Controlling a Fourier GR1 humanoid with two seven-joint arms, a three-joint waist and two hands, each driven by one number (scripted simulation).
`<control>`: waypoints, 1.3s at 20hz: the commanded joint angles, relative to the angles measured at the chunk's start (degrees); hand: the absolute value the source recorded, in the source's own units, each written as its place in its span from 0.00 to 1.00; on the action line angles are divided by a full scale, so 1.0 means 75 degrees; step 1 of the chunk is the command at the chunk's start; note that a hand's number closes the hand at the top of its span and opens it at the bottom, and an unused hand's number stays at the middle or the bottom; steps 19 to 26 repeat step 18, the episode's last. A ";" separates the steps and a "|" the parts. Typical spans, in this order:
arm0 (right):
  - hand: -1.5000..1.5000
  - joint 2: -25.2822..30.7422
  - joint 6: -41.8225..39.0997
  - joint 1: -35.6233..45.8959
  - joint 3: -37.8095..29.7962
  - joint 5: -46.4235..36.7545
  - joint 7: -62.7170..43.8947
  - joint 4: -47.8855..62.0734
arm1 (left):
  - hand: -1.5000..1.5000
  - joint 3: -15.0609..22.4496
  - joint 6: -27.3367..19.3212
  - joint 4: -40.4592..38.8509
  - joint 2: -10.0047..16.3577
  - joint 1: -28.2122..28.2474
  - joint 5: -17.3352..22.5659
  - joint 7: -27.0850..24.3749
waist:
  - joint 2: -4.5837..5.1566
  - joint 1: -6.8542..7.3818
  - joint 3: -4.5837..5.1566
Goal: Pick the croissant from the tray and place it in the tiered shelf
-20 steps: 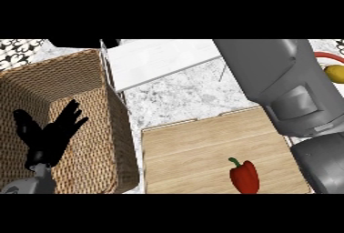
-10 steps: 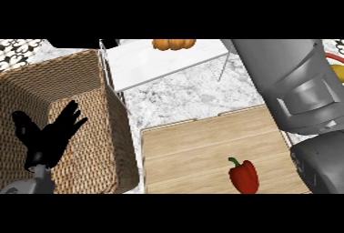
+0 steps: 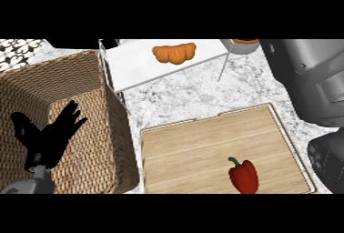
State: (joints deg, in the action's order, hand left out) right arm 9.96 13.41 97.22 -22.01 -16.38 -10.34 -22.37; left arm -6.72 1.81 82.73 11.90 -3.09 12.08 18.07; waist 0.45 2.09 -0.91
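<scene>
The right hand is out of view, so its fingers cannot be told; only the bulky grey right forearm (image 3: 306,77) shows, cut off by the right edge. A small grey round thing with an orange rim (image 3: 245,44) is cut off at the top and is hard to make out. The white tiered shelf (image 3: 134,63) shows only its top level and thin legs. The golden-orange croissant (image 3: 174,53) lies on that shelf top, released, with no hand touching it. The black left hand (image 3: 50,136) hovers well apart from it over the woven wicker basket (image 3: 118,150), fingers spread and straight, grasping nothing. On the white-and-grey marbled surface (image 3: 201,95) sits the pale wooden tray (image 3: 201,150), carrying a red bell pepper (image 3: 243,176) near its close edge.
</scene>
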 commanded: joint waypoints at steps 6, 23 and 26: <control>0.00 0.1117 0.1261 -0.0179 -0.0474 0.0023 -0.0249 0.0153 | 0.50 0.0490 -0.0279 -0.0491 -0.0251 0.0046 -0.0652 -0.0016 | 0.0069 -0.0111 0.0131; 0.00 0.3136 -0.1277 -0.1283 -0.1245 0.0969 0.0482 0.0315 | 0.50 0.0323 -0.0090 -0.0262 -0.0042 0.0035 -0.0508 0.0138 | 0.0050 -0.0106 0.0117; 0.00 0.3136 -0.1277 -0.1283 -0.1245 0.0969 0.0482 0.0315 | 0.50 0.0323 -0.0090 -0.0262 -0.0042 0.0035 -0.0508 0.0138 | 0.0050 -0.0106 0.0117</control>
